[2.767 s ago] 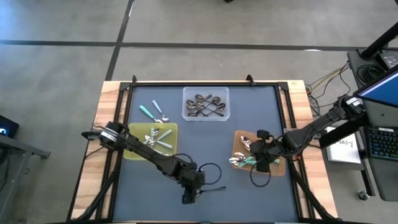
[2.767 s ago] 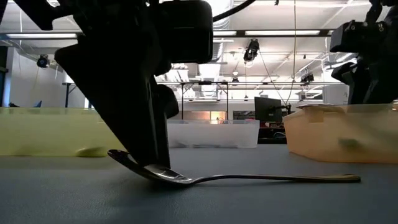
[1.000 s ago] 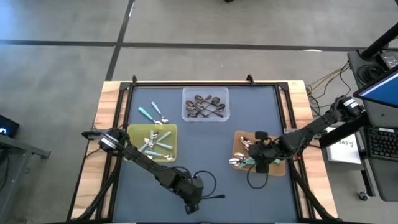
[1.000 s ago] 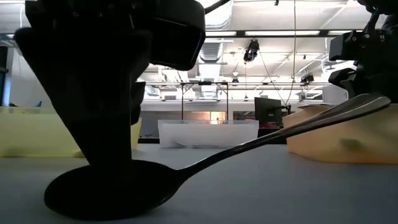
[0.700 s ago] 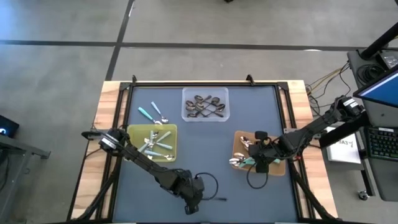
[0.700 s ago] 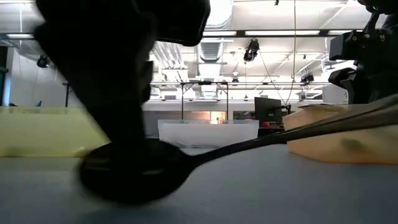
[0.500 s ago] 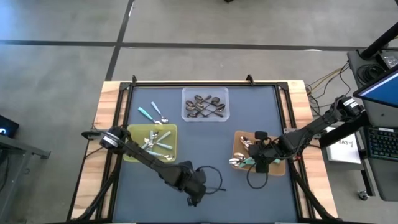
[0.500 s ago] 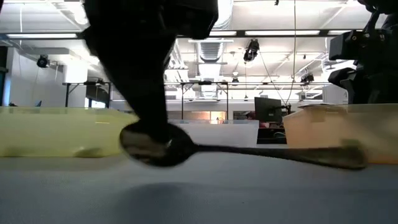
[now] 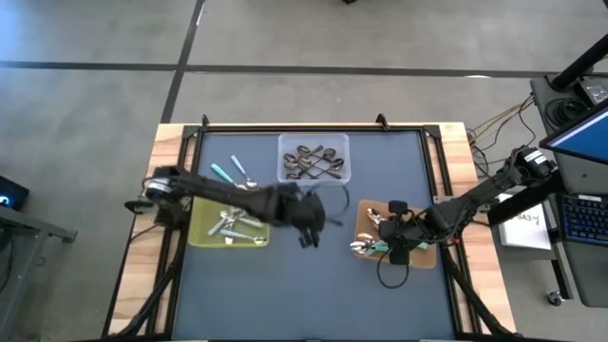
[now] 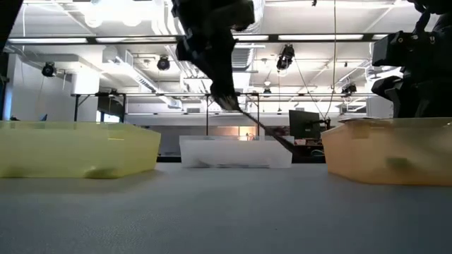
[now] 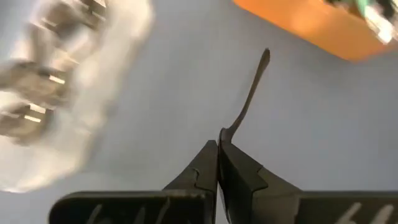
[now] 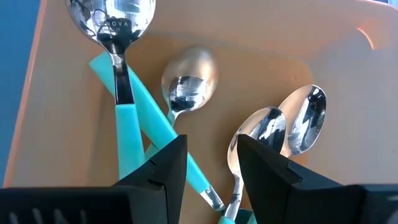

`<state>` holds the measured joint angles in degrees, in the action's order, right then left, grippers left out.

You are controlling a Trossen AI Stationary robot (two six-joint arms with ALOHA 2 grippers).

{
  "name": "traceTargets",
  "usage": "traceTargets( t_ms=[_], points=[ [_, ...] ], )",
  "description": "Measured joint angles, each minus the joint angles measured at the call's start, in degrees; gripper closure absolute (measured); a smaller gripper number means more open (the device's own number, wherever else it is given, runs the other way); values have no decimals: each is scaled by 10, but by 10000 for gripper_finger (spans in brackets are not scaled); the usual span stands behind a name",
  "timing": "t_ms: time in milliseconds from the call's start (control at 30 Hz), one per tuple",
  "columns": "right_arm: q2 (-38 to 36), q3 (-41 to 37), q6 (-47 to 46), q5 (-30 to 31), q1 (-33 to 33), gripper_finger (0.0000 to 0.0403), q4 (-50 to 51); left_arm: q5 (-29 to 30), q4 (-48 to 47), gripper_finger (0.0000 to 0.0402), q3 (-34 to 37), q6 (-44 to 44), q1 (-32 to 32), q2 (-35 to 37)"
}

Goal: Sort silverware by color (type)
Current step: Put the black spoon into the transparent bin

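My left gripper [image 9: 308, 228] hangs over the middle of the table, shut on a dark metal spoon [image 10: 258, 127], between the clear tray [image 9: 315, 159] of dark spoons and the orange-brown tray [image 9: 418, 256]. My right gripper [image 12: 208, 168] stands open inside the orange-brown tray, its fingers on either side of a teal handle [image 12: 155, 124]; several teal-handled spoons lie flat on the tray floor. The yellow tray [image 9: 204, 233] holds pale-blue-handled spoons. A teal-handled [image 9: 224, 172] and a pale-blue-handled utensil [image 9: 245, 170] lie loose on the mat at the far left. My left gripper pinches the dark spoon at its bowl end [image 11: 224, 133] between its two shut fingers, which hide the bowl itself. The fingers come from above. The spoon is lifted clear of the table, its handle [image 10: 272, 137] slanting down and away from the fingertips toward the orange-brown tray.
The blue-grey mat [image 9: 313, 285] is framed by a black rail and wooden edges. Cables loop from both wrists [image 9: 389, 275]. A desk with a keyboard and screen [image 9: 579, 209] stands beyond the right edge.
My left gripper, half open at the dark spoon before, has shut on it, risen from the near edge and swung toward the far side, to the middle of the table. The spoon, which lay on the mat, now hangs clear with its handle slanting down.
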<state>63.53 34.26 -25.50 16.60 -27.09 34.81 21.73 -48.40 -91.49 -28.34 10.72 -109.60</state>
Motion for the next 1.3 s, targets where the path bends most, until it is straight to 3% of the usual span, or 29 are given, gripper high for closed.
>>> traceTargets(
  t_ms=[200, 367, 500, 633, 900, 1300],
  points=[
    [0, 0, -5, 19, 0, 271, 0, 34, -15, 401, 3, 104, -71, 60],
    [0, 0, -15, 65, 0, 271, -10, 41, 3, 401, 3, 191, -167, 84],
    [0, 0, -15, 76, 5, 271, -13, -14, 43, 401, 3, 244, -242, 81],
    [0, 0, -47, 76, 13, 271, -13, -118, 72, 401, 5, 262, -298, 63],
    [0, -2, -86, 81, 21, 271, -12, -138, 65, 401, 6, 341, -322, 36],
    [0, 4, -80, 185, 21, 271, -13, -138, 4, 377, 6, 355, -337, 33]
  ],
)
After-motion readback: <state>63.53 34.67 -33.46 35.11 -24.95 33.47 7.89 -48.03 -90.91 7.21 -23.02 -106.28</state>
